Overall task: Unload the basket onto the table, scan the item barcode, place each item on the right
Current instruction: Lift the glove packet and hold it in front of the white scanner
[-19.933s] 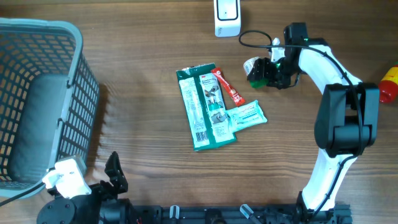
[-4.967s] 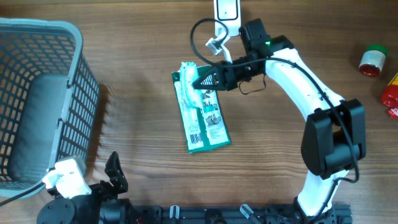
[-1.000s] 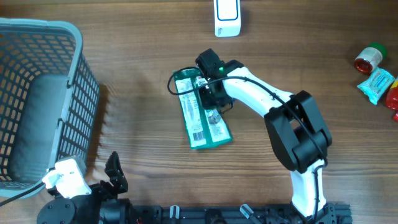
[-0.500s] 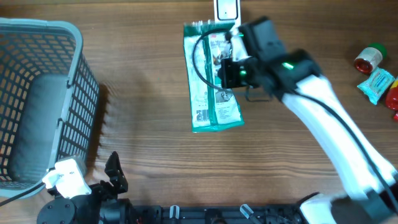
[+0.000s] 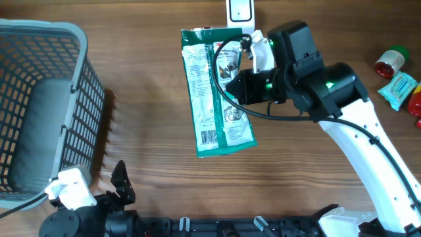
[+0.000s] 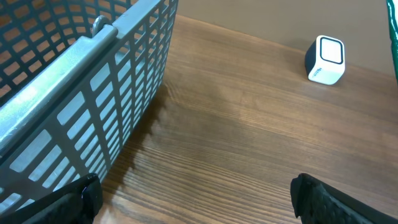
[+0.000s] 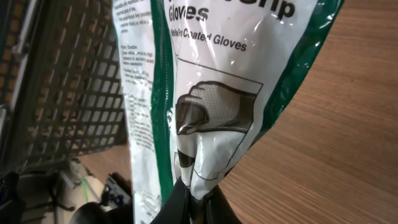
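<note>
Right gripper (image 5: 231, 87) clamped on glove packet (image 5: 204, 79), hanging at 12 o'clock just by scanner (image 5: 239, 12). Left gripper (image 6: 199, 202) wide open, parked at 7. Presenting step. Barcode (image 5: 208, 137) sits at the packet's 6 o'clock end, so next move probably needs it turned toward the scanner.

Green-and-white glove packet (image 5: 212, 92) held up just below the white scanner (image 5: 239, 10), right gripper (image 5: 242, 86) pinching its right edge, grey mesh basket (image 5: 91, 99) far left of the scanner, green-capped jar (image 5: 388, 62) and pale blue sachet (image 5: 399, 88) far right of it.
</note>
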Motion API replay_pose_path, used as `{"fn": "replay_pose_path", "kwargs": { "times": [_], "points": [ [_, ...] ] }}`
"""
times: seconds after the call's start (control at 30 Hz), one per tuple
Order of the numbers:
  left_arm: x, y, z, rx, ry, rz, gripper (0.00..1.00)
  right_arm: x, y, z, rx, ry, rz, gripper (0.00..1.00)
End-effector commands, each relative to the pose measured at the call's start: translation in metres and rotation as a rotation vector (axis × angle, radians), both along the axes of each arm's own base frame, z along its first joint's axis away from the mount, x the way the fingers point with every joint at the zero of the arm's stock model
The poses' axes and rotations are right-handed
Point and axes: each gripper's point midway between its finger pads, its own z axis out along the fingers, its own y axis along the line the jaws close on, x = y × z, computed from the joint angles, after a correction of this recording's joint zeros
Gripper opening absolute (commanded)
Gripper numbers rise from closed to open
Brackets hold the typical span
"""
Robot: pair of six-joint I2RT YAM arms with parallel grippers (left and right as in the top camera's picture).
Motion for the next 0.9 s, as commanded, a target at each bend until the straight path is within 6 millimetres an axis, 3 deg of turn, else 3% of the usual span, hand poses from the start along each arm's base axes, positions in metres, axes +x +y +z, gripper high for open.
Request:
{"fn": "replay_pose_path", "kwargs": {
  "times": [0.0,0.13,0.27,0.33,0.53,0.7,0.87],
  "points": [
    [0.0,-0.002,0.001,-0.008,-0.008,-0.009,1.0,0.019,-0.019,0.001,-0.116,-0.132,-0.054,0.05],
    [0.0,-0.002,0.001,-0.008,-0.008,-0.009,1.0,0.06,-0.025,0.027,-0.256,-0.478,0.021,0.05],
    [0.0,-0.002,0.001,-0.008,-0.008,-0.009,1.0,0.101,-0.067,0.054,-0.496,-0.684,-0.179,0.05],
    [0.0,-0.002,0.001,-0.008,-0.008,-0.009,1.0,0.116,-0.079,0.071,-0.603,-0.795,-0.208,0.05],
    [0.0,-0.002,0.001,-0.008,-0.008,-0.009,1.0,0.146,-0.08,0.108,-0.687,-0.999,-0.266,0.05],
    [0.0,-0.002,0.001,-0.008,-0.008,-0.009,1.0,0.197,-0.085,0.083,-0.94,-1.063,-0.314,0.04],
    [0.0,-0.002,0.001,-0.008,-0.008,-0.009,1.0,0.255,-0.057,0.041,-1.038,-1.195,-0.318,0.05]
  ]
}}
